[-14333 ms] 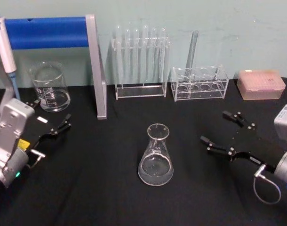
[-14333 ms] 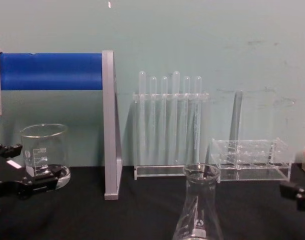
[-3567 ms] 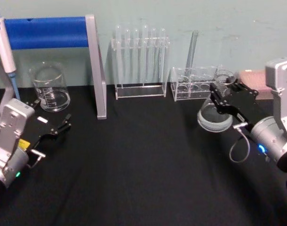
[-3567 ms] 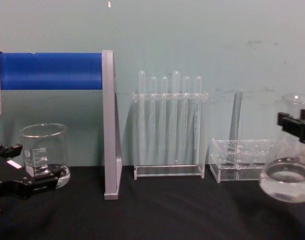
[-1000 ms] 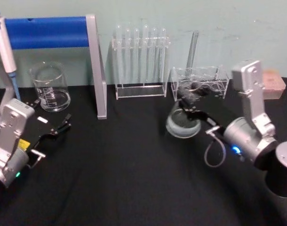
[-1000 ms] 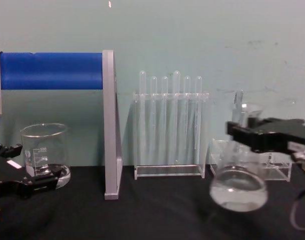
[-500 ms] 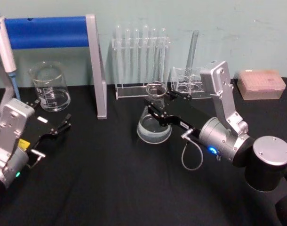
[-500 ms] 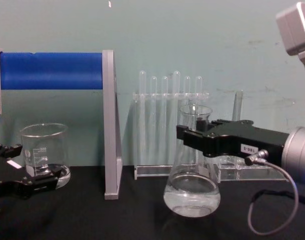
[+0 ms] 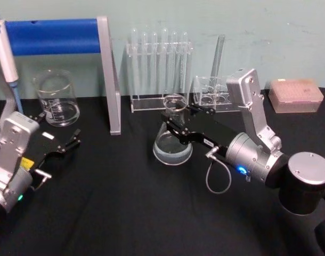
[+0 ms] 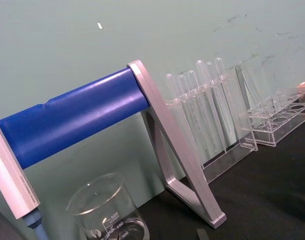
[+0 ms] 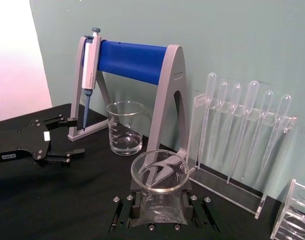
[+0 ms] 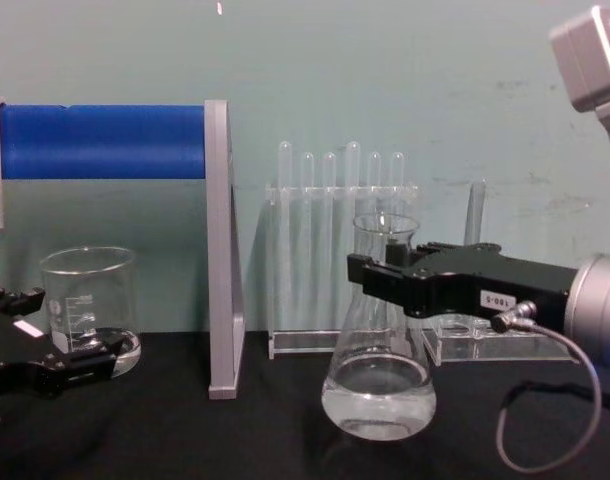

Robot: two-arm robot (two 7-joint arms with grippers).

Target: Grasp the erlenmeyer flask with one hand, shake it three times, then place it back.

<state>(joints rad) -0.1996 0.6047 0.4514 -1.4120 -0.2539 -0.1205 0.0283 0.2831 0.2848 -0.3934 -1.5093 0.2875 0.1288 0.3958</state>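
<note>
The erlenmeyer flask [image 9: 173, 146] is clear glass with a little liquid in its wide base. It stands upright, low over the black table near the middle. I cannot tell whether its base touches the cloth. My right gripper [image 9: 176, 118] is shut on the flask's neck just under the rim. From the chest view the flask [image 12: 378, 390] hangs in the black jaws of the right gripper [image 12: 385, 273]. The right wrist view looks down on the flask's rim [image 11: 159, 171] between the fingers [image 11: 123, 216]. My left gripper [image 9: 56, 130] rests open at the table's left, away from the flask.
A glass beaker [image 9: 56, 98] stands at the back left beside a pipette stand with a blue bar [image 9: 50, 36]. Behind the flask is a rack of test tubes [image 9: 160, 69]. A low clear rack [image 9: 213, 93] and a pink tip box [image 9: 295, 95] sit at the back right.
My right arm has carried the flask leftward from the back right toward the table's middle and lowered it. The left arm has not moved.
</note>
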